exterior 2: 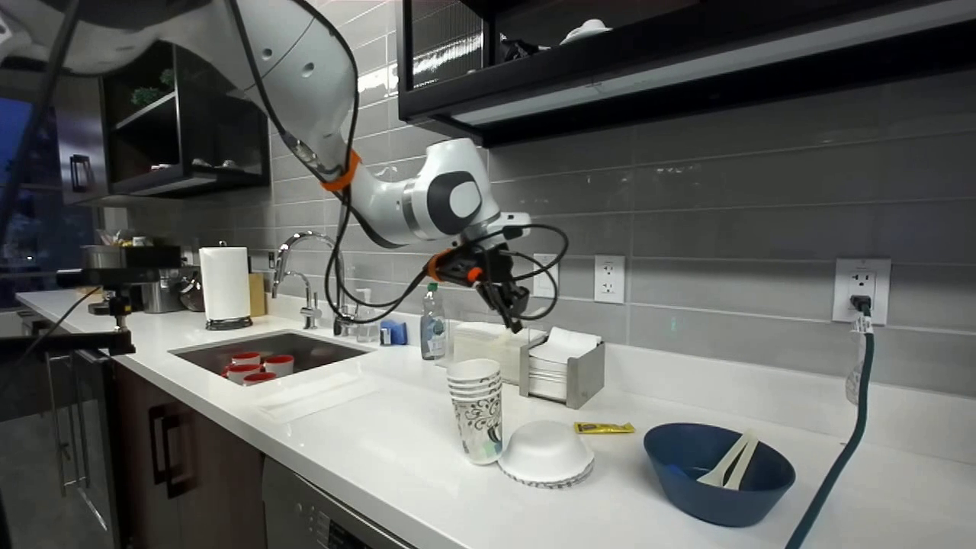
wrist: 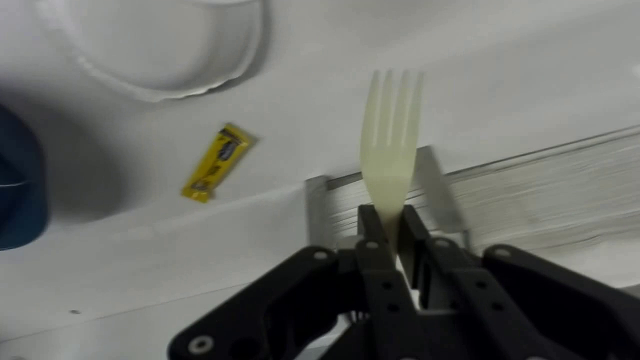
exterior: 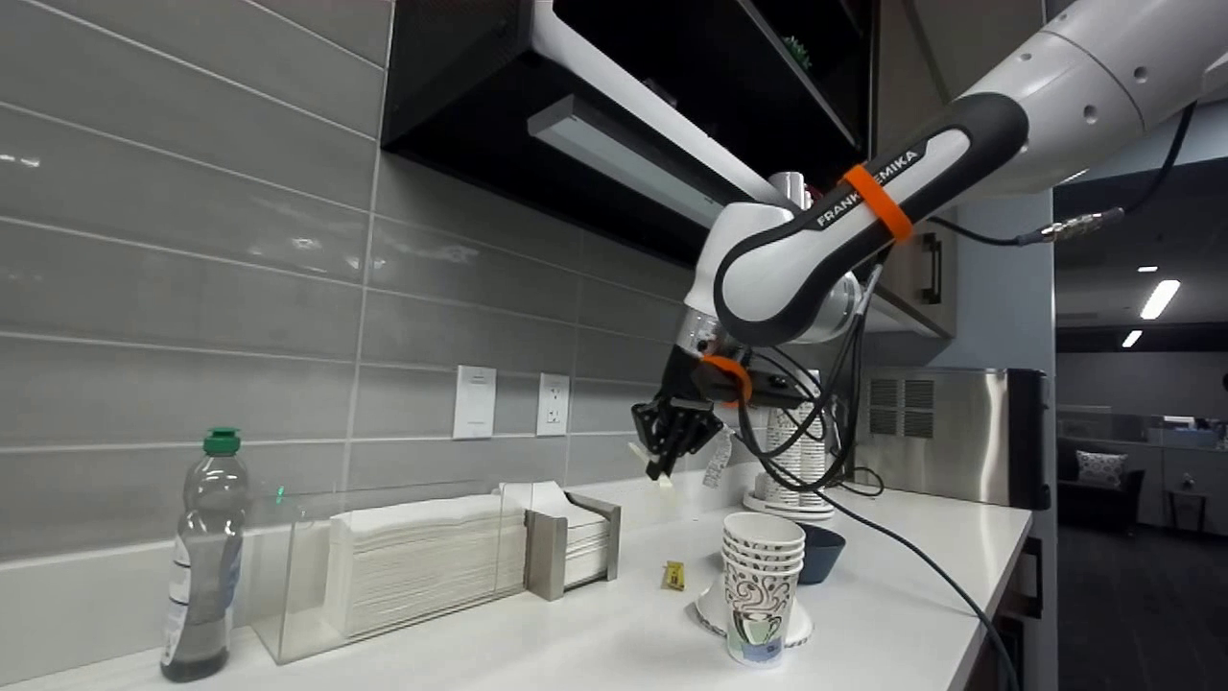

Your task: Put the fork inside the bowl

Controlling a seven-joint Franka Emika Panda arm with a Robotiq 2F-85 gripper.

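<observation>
Fork (wrist: 390, 167) is clamped in the hand (wrist: 390, 217), above the white counter (exterior: 576, 638)

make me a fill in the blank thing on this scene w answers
The black two-fingered gripper holds a pale four-tined ____.
The clear plastic bottle has a ____ cap.
The deep round bowl holding pale utensils is dark ____.
The white patterned paper cups are stacked with mouths facing ____.
Missing words: fork; green; blue; up.
</observation>
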